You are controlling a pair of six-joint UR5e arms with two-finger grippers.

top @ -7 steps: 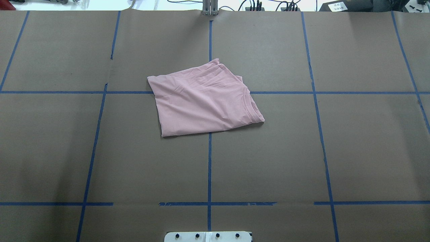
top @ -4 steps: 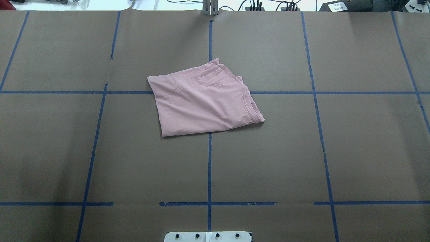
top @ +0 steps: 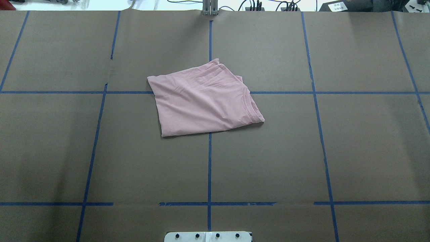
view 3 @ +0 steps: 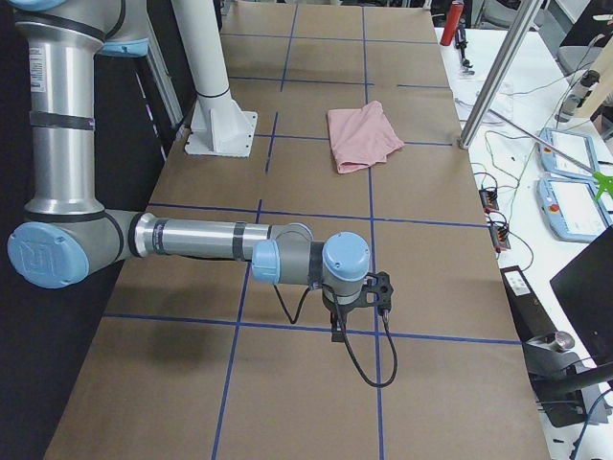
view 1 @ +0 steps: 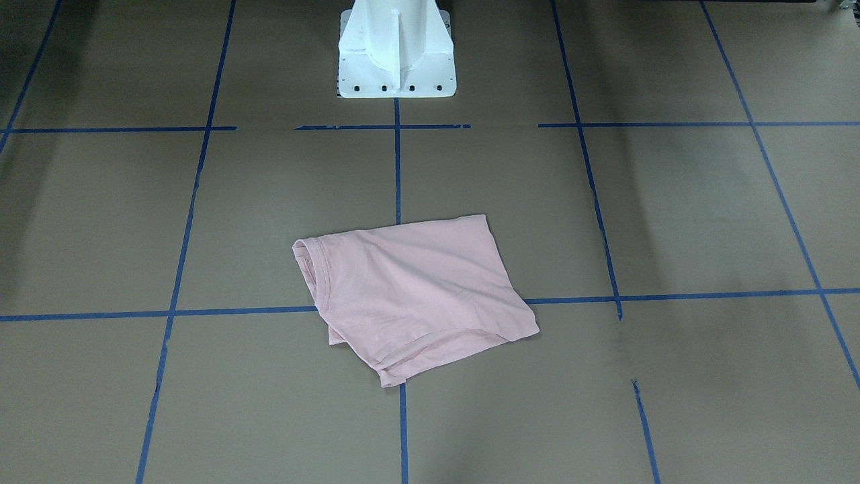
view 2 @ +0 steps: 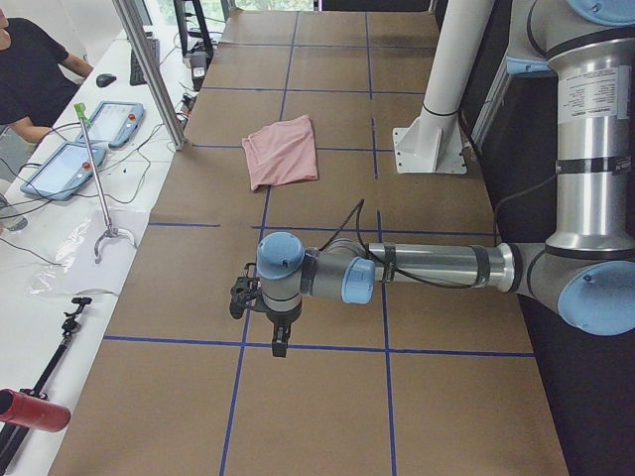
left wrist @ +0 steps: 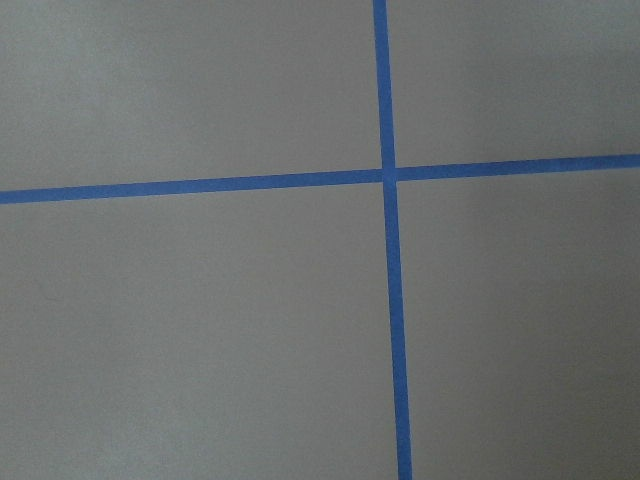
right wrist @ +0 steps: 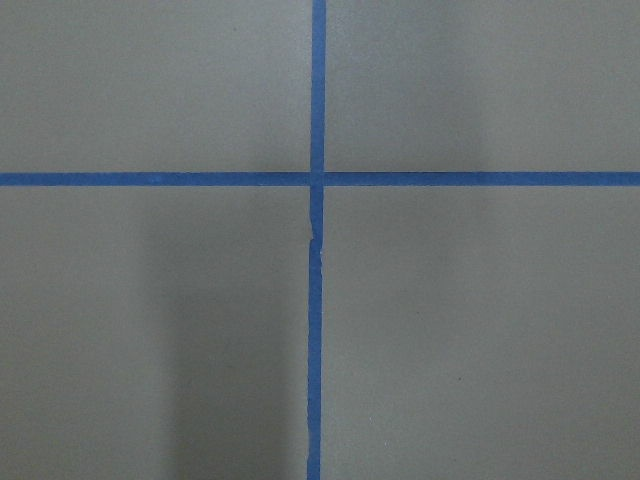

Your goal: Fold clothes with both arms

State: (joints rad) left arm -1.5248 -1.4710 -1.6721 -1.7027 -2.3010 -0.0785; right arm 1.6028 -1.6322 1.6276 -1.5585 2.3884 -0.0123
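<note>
The left arm [view 2: 427, 266] is standing with its upper section upright at the robot's side of the desk [top: 302, 151]. Its forearm is reaching out level and low across the brown paper toward the opposite long edge, near the desk's end on the robot's left. The wrist is bending so that the left pincer [view 2: 281, 347] is pointing straight down over a crossing of blue tape lines [left wrist: 388, 175]. It appears only in a side view, so I cannot tell whether it is spread or pressed together. Its wrist camera is showing only bare paper and tape.

The right arm [view 3: 201, 240] is mirroring that pose near the desk's other end, with the upper section upright and the forearm level. The right pincer [view 3: 337, 331] is aiming straight down beside another tape crossing. I cannot tell how far apart its fingers are either.

The pale pink T-shirt [top: 201, 101] is lying folded into a rough, slightly skewed rectangle. It is midway between the desk's two ends and nearer the long edge away from the robot. It is covering a tape crossing, with its neckband [top: 251, 109] showing on the robot's right side of the bundle. It is lying well apart from both pincers, and neither is touching it.

The white pedestal [view 1: 396, 47] is standing at the middle of the robot's edge of the desk.
</note>
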